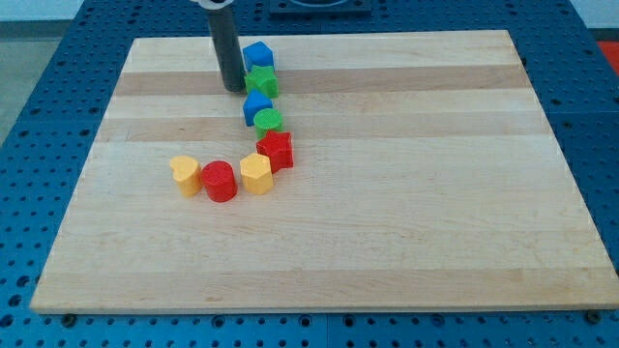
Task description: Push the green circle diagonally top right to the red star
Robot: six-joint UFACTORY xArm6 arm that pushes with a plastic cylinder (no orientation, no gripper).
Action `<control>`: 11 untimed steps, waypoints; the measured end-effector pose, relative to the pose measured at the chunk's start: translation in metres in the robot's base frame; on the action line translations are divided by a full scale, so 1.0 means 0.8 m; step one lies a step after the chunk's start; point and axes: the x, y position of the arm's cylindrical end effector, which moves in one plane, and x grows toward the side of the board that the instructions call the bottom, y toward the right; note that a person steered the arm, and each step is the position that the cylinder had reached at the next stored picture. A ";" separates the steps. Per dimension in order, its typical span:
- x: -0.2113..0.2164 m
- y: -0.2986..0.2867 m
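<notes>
The green circle sits near the board's top middle, touching the red star just below and to its right. My tip is at the end of the dark rod, up and to the left of the green circle, right beside the green star. A blue block lies between the green star and the green circle.
A blue block sits above the green star. A yellow block, a red cylinder and a yellow heart-like block form a row left of the red star. The wooden board lies on a blue pegboard table.
</notes>
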 end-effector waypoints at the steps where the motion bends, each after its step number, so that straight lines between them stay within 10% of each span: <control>1: 0.000 0.008; 11: 0.122 0.011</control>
